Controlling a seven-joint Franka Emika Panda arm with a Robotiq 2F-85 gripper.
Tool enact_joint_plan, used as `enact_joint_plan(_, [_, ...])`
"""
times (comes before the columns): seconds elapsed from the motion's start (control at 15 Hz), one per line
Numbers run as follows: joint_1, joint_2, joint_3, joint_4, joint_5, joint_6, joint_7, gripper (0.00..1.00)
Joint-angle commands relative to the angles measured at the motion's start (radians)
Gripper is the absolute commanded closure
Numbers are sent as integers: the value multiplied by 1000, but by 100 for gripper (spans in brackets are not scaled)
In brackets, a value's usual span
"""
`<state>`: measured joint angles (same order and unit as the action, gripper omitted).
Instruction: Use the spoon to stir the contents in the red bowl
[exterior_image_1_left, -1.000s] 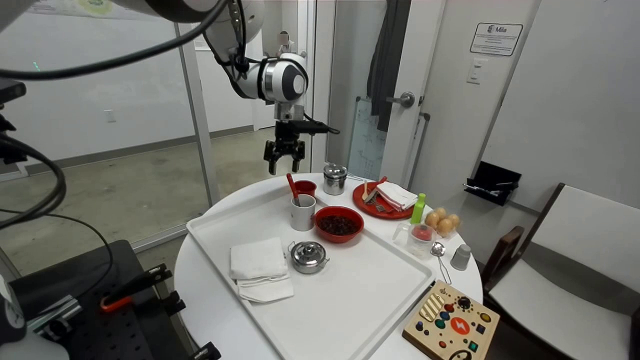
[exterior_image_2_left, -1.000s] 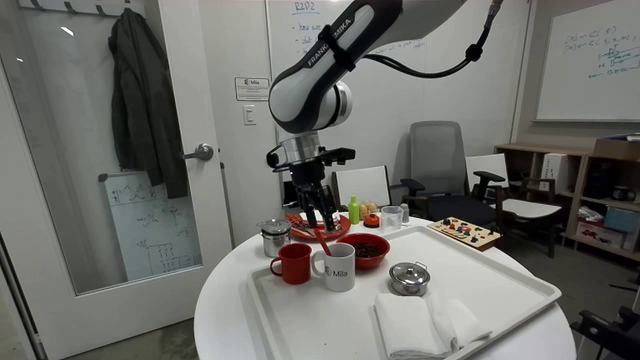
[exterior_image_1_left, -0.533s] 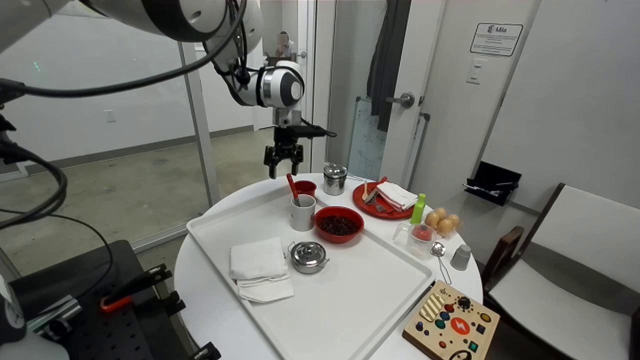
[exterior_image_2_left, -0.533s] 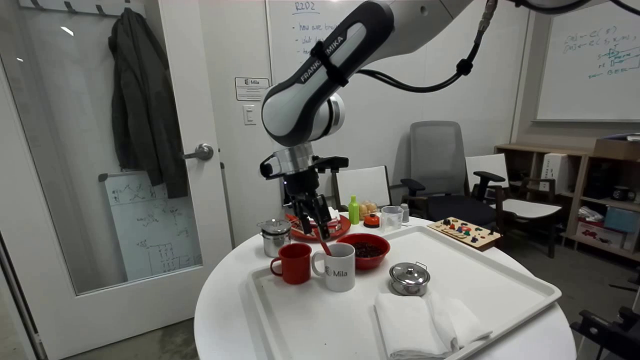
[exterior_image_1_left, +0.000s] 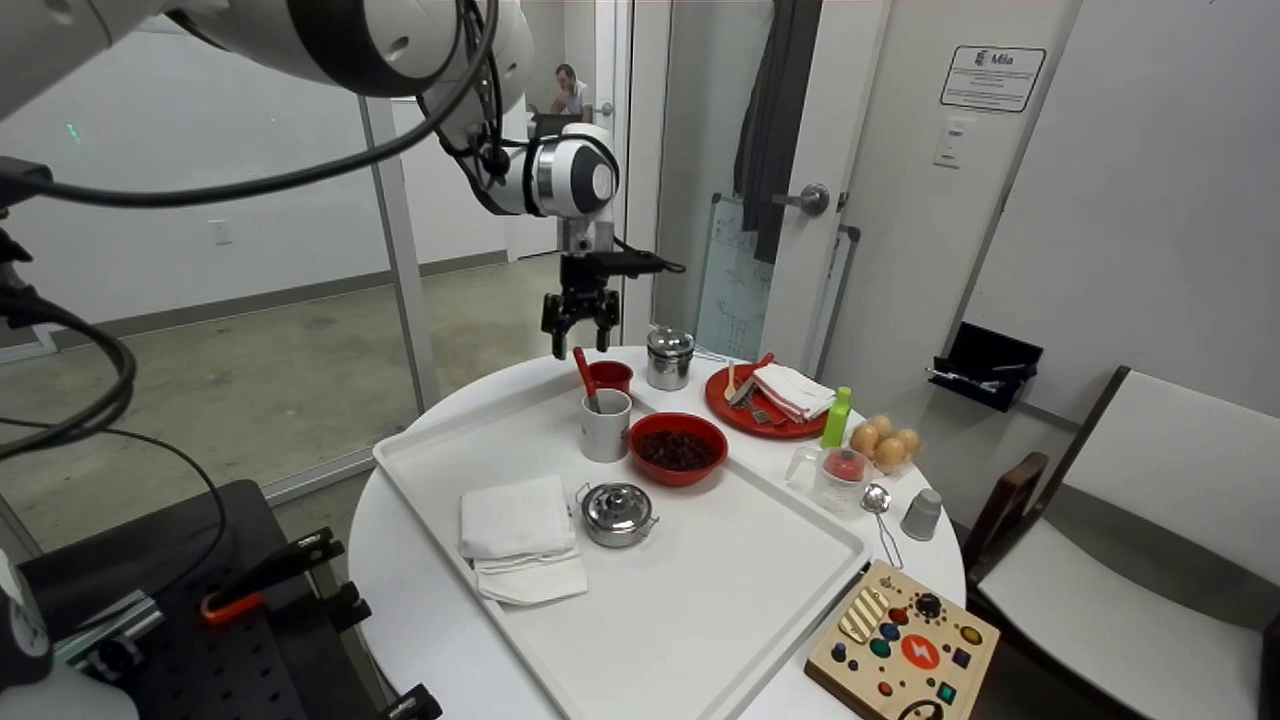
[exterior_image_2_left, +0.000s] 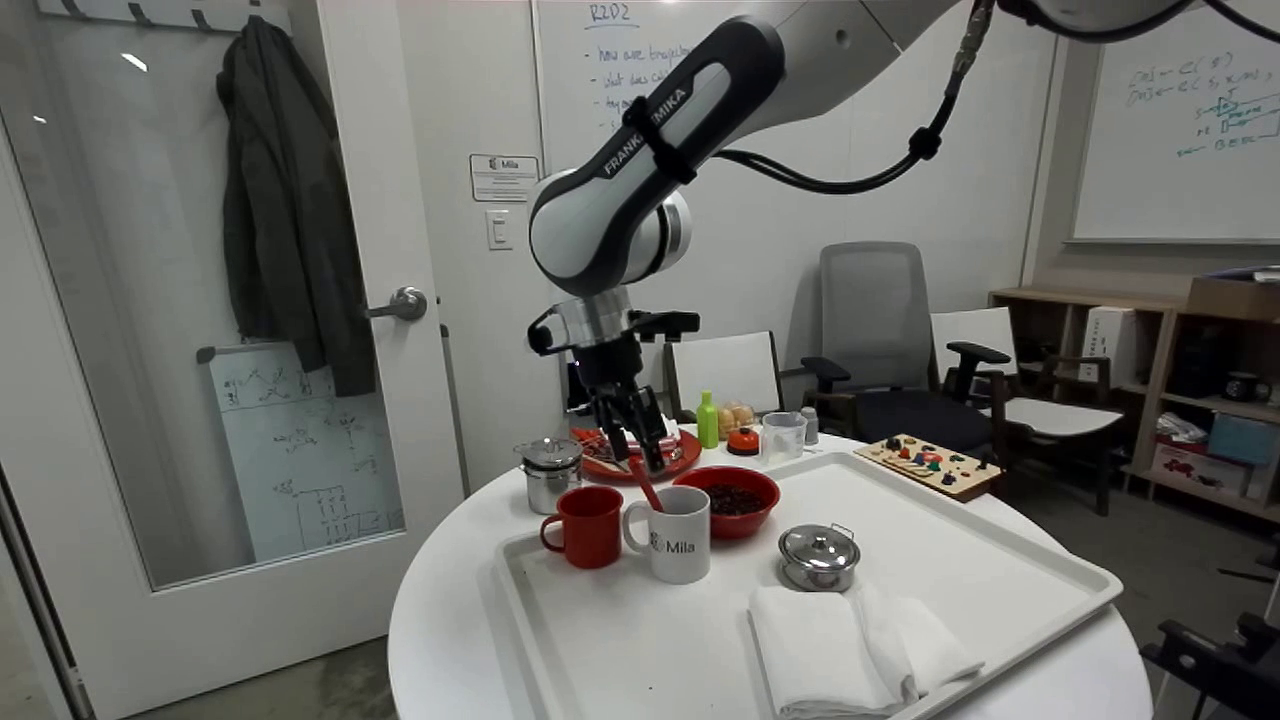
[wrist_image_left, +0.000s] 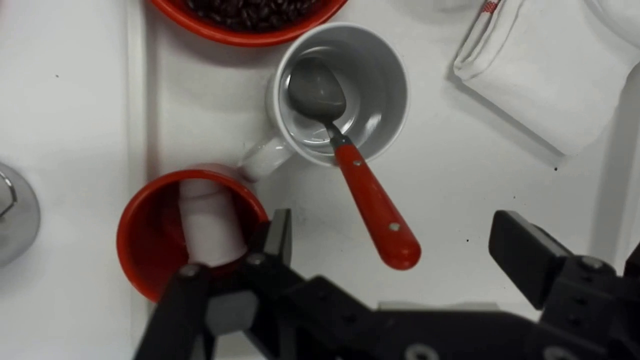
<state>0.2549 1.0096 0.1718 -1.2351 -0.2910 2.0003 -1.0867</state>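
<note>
Shifted slightly rightward in both exterior views since half a second ago with the gripper and its wide-spread fingers. Cramped at left in the wrist view, overlapping the red cup; roomier at right, over bare tray. Shows the handle of the spoon between the fingers there, apart from both, slanting out of the white mug, just beside the red bowl of dark beans.
</note>
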Motion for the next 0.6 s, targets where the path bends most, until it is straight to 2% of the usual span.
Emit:
enact_joint_plan(0.0, [13,41,-7,76,-10,-44,-19,0])
enact_joint_plan(0.13, [13,50,-6,89,-7,-48,-21,3])
enact_joint_plan(0.2, [13,53,-6,93,-6,-49,-20,21])
enact_joint_plan(0.4, [13,61,-6,105,-4,-54,-19,37])
enact_joint_plan(0.53, [12,67,-6,113,-3,-56,-19,53])
